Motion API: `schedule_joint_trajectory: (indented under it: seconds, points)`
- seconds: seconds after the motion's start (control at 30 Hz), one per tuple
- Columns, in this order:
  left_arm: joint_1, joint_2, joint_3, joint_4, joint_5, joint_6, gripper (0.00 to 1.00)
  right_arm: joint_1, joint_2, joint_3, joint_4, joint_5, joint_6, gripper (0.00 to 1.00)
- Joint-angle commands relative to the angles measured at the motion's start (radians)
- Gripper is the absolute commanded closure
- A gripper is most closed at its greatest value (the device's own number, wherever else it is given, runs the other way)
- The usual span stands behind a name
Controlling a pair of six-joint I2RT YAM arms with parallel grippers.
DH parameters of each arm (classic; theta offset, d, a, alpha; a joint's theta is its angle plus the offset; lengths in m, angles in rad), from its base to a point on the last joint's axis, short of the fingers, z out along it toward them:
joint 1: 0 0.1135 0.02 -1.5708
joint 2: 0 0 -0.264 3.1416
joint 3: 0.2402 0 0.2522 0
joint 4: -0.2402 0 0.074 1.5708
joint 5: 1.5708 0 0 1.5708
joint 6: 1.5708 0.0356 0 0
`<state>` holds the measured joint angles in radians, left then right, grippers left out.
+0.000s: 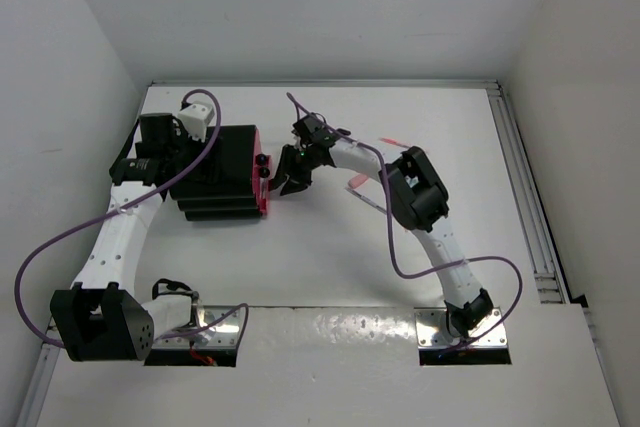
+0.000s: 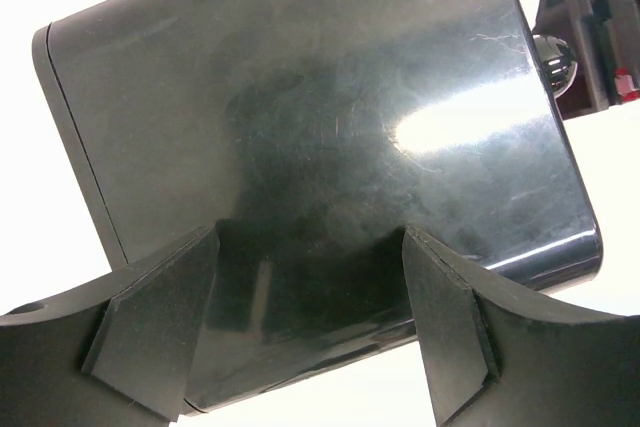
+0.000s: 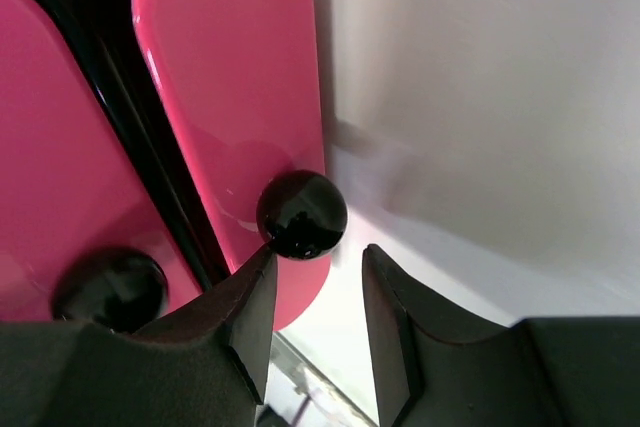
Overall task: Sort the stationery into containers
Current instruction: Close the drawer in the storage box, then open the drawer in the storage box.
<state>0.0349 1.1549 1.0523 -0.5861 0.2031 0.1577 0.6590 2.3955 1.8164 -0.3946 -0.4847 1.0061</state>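
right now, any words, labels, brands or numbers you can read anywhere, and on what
No readable text in any view.
Drawer unit: plain glossy black top, only glare.
Drawers: bare pink fronts.
Knob: plain black.
Top view: anything printed would be too small to read.

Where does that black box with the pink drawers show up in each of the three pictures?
Top external: the drawer unit sits left of centre, its pink drawer fronts facing right.
Left wrist: its glossy black top fills most of the frame.
Right wrist: only the pink drawer fronts show, at the left.
Shared landmark: the round black knobs on those fronts.
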Motion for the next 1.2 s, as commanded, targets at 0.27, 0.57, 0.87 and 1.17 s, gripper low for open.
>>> schedule_joint_trajectory:
  seconds: [0.27, 0.57, 0.87, 1.17]
  points:
    - [0.005, 0.009, 0.006, -0.060, -0.007, 0.042, 0.19, 0.025, 0.067, 0.061, 0.206, -0.115, 0.146, 0.61]
    - [0.007, 0.022, 0.009, -0.060, 0.004, 0.039, 0.19, -0.038, -0.027, -0.069, 0.252, -0.176, 0.134, 0.64]
    - [0.011, 0.023, 0.003, -0.052, 0.018, 0.032, 0.20, -0.121, -0.130, -0.250, 0.488, -0.322, 0.123, 0.71]
    - [0.010, 0.032, 0.009, -0.050, 0.030, 0.028, 0.20, -0.105, -0.096, -0.249, 0.677, -0.370, 0.213, 0.67]
